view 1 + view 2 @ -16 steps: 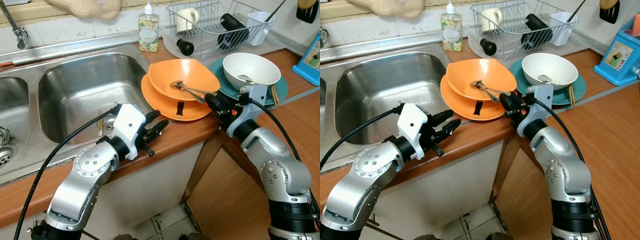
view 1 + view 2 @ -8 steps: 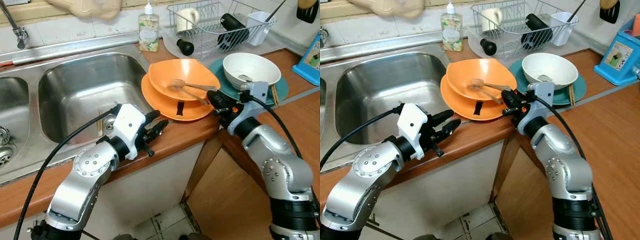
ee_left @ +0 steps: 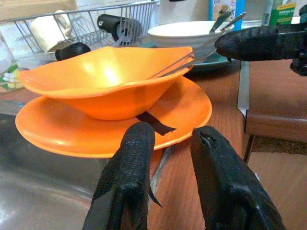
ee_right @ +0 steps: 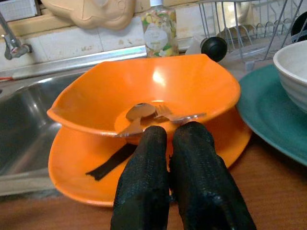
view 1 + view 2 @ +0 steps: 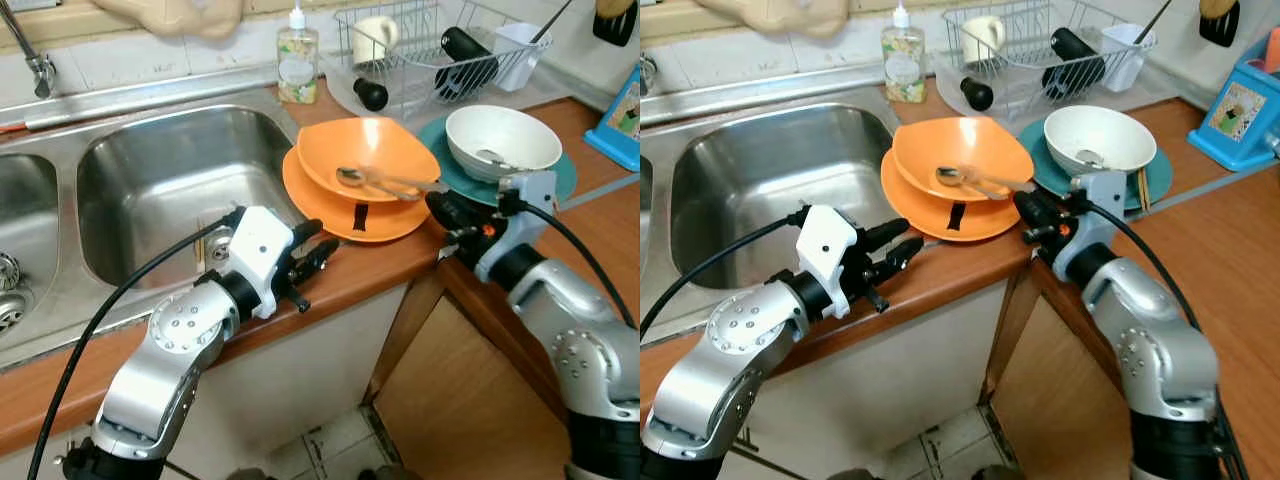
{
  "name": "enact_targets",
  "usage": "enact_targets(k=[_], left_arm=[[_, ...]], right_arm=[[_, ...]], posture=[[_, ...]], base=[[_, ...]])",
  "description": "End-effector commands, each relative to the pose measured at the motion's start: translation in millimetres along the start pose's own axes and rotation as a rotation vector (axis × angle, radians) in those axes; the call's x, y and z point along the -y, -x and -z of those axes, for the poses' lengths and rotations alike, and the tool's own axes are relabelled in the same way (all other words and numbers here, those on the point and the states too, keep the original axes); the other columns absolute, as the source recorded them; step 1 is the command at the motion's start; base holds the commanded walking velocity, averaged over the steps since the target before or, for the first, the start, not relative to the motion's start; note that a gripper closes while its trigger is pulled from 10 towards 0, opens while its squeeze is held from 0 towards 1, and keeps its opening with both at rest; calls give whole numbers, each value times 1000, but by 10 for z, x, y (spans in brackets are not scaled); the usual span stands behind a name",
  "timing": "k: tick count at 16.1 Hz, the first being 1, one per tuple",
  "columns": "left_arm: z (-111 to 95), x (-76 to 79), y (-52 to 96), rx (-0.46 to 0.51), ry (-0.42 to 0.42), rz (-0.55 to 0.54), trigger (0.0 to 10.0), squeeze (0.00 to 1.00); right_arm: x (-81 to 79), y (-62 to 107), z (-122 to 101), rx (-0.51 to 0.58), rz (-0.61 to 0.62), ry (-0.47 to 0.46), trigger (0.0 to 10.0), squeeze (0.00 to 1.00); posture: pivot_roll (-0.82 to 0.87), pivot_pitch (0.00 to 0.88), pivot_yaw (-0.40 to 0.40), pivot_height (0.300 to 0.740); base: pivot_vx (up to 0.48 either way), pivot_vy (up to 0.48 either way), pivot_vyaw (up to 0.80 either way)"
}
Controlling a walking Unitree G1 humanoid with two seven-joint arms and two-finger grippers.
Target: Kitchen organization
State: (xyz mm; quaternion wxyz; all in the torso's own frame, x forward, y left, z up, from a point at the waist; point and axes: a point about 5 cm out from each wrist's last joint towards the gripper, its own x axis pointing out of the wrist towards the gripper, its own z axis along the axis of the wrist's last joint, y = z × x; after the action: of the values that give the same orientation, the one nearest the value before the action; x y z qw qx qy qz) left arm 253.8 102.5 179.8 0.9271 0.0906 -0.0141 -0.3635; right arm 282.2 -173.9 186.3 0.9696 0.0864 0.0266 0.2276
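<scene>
Cutlery [image 5: 375, 181] is seen lying in the orange bowl [image 5: 368, 152] on the tabletop [image 5: 370, 262], handles not held by the narrowly closed right hand [image 5: 443, 207]. Left hand [image 5: 318, 256] is held slightly parted, empty. Most dishes remain unsorted.

The soap bottle [image 4: 159, 28] is carrying a flowered label, but its words are too small to read. The blue box [image 5: 1241, 112] is showing a printed picture with no readable words.
</scene>
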Motion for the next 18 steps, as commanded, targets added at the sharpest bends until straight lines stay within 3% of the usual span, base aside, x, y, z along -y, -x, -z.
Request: enact_targets(k=[1, 14, 15, 16, 18], left_arm=[[-15, 10, -17, 1, -18, 14, 10000, 0], [-11, 18, -30, -4, -24, 18, 10000, 0], [-11, 16, -29, -4, -24, 18, 10000, 0], [-10, 16, -29, -5, -24, 17, 10000, 0], [-9, 12, -28, -7, -26, 14, 10000, 0]], right_arm=[[-6, 43, -41, 6, -17, 2, 10000, 1000], [123, -67, -80, 17, 53, 42, 10000, 1000], [125, -87, -81, 18, 52, 47, 10000, 549], [127, -107, -84, 19, 50, 49, 10000, 0], [154, -146, -87, 23, 57, 54, 10000, 0]], posture=[[-53, 34, 4, 740], [-48, 34, -1, 740], [-48, 34, -1, 740], [-47, 34, -2, 740], [-45, 34, -2, 740]], base=[[0, 0, 0], [0, 0, 0], [0, 0, 0], [0, 0, 0], [0, 0, 0]])
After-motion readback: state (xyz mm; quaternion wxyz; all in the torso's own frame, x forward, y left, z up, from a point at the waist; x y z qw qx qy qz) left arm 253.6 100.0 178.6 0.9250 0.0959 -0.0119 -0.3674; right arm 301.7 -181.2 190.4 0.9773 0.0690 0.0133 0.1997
